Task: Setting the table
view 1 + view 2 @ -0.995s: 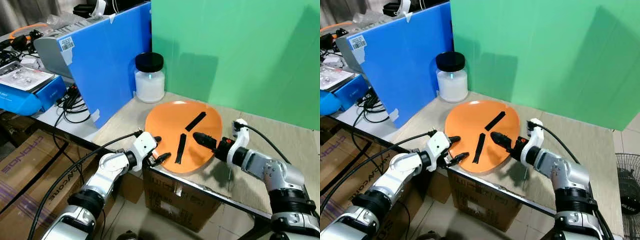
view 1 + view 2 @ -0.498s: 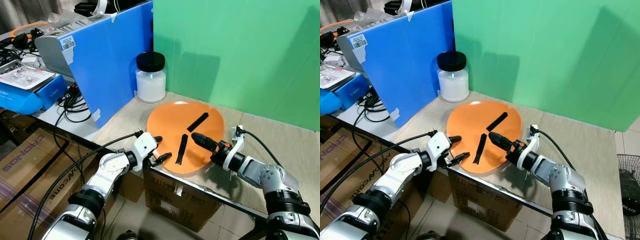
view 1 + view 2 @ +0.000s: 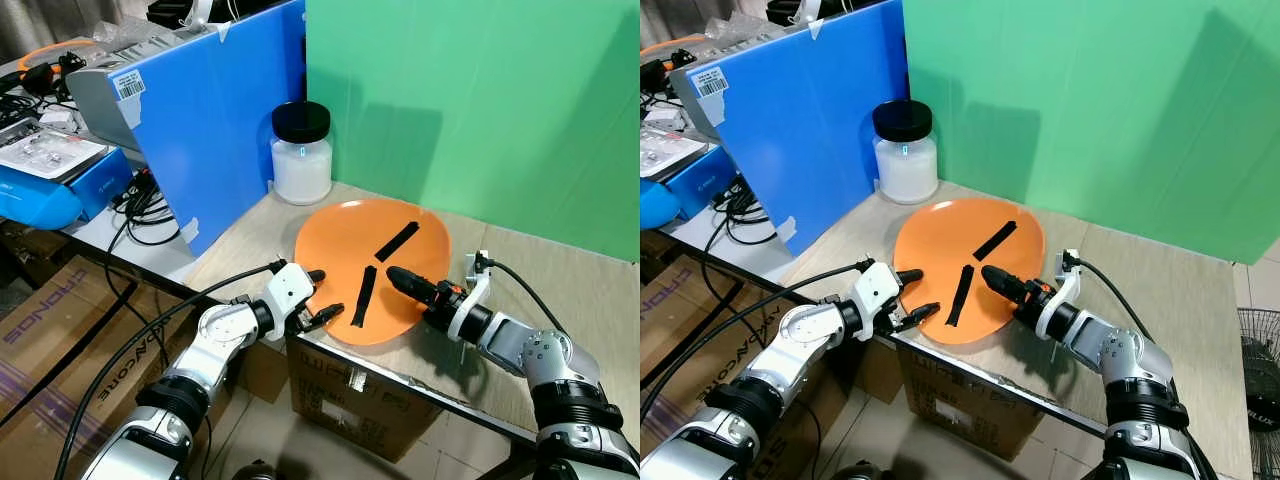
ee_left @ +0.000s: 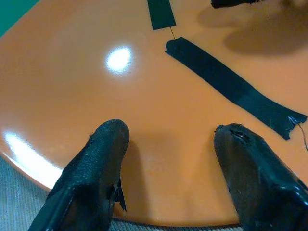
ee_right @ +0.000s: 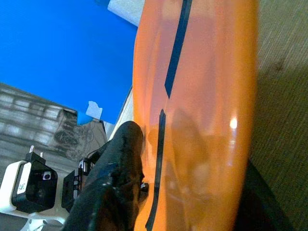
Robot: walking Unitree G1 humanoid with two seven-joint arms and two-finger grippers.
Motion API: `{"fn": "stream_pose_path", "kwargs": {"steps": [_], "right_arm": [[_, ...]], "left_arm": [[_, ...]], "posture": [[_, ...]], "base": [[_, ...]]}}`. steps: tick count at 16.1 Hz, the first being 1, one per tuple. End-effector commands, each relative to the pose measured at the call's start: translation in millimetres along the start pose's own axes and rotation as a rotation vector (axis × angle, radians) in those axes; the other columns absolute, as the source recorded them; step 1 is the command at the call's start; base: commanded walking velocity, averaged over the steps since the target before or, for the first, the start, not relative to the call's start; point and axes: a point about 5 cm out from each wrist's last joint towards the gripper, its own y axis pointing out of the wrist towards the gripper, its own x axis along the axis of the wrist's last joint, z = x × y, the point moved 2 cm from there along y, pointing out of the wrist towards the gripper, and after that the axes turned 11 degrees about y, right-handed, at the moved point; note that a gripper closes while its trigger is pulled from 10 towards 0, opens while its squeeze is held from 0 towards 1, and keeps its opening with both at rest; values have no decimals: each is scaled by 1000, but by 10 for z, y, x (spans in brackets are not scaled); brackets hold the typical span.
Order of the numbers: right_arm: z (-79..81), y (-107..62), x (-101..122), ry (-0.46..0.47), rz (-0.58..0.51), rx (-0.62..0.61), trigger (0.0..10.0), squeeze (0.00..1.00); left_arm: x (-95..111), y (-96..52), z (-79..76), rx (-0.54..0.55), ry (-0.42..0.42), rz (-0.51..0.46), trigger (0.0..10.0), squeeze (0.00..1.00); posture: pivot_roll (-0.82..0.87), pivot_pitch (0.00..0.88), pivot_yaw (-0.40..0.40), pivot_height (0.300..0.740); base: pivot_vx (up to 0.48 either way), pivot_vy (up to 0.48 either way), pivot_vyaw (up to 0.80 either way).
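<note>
Orange plate (two black tape strips): left claw spread at edge, right claw grips rim.

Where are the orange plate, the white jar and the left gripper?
orange plate (image 3: 335, 240): left eye view, bare far-left part.
white jar (image 3: 301, 170): left eye view, middle of its body.
left gripper (image 3: 323, 295): left eye view, midway between fingertips.

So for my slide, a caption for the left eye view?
Both grippers, left and right, reach over the orange plate beside a white jar.
</note>
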Motion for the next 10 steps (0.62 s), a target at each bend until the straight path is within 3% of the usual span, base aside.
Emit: {"fn": "stream_pose_path", "kwargs": {"steps": [1, 10], "right_arm": [[73, 31, 48, -25, 0, 34, 0, 0], [121, 11, 93, -26, -10, 43, 0, 0]], "left_arm": [[-263, -84, -153, -62, -21, 133, 10000, 0], [-160, -81, -65, -47, 51, 99, 10000, 0]], "posture": [[65, 0, 11, 740], [68, 0, 8, 740]], "base": [[0, 0, 0], [0, 0, 0]]}}
